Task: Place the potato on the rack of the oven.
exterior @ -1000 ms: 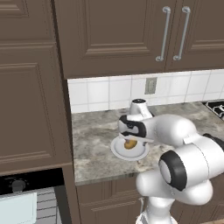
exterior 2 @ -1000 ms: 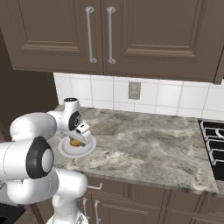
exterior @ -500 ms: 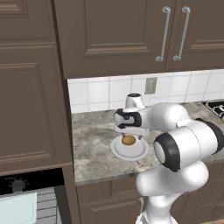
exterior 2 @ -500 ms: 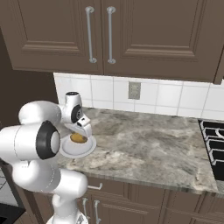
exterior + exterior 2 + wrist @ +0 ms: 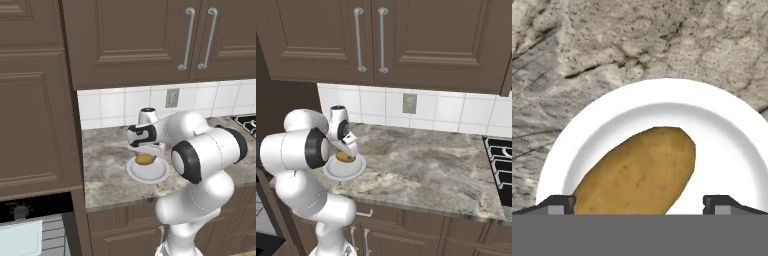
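While the gripper (image 5: 639, 202) hangs right over the potato (image 5: 637, 173), its fingertips (image 5: 556, 204) stand spread, one on each side, not yet closed on anything.

You see the golden-brown potato lying on a white plate (image 5: 727, 145) on the grey stone counter (image 5: 107, 170), with the arm folded low above it. The fingers sit wide so the potato can fit between them, which suggests you are lining up a grasp. Down at the lower left of the left base view, the oven (image 5: 30, 212) shows its black panel and knob, and a bit of rack (image 5: 55, 235) below; it is well apart from the plate. Compared with half a second ago, the hand has moved back and to the left and sits higher; the potato has shifted toward the back edge of the plate.
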### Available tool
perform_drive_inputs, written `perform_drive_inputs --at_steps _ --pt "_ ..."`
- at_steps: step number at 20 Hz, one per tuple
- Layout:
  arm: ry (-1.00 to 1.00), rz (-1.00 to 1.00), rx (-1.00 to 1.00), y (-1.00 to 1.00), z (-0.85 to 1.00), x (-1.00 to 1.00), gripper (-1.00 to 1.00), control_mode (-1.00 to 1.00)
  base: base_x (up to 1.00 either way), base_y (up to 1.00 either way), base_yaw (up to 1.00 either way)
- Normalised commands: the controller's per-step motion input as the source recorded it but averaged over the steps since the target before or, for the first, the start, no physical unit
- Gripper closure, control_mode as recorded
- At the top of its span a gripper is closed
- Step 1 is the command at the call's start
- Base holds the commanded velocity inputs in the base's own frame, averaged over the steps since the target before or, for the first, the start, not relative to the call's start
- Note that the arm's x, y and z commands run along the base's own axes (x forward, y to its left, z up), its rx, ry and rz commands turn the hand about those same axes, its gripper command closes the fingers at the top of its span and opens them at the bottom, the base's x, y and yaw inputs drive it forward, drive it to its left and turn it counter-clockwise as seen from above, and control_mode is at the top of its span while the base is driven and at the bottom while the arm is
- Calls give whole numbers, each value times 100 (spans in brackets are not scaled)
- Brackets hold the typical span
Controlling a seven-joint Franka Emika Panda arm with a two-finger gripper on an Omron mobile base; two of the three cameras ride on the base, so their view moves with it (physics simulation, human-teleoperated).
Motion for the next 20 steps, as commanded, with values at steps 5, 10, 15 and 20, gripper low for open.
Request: perform_drive_inputs --at_steps 5,10,15,20 --pt "0 -22 0 0 -50 -1 -100 -100 0 0 0" --pt "0 -23 0 0 -55 -34 -100 -100 0 0 0" --pt "-3 -21 0 0 -49 -40 -100 -100 0 0 0" --pt "-8 -14 0 0 -40 -32 -100 -100 0 0 0"
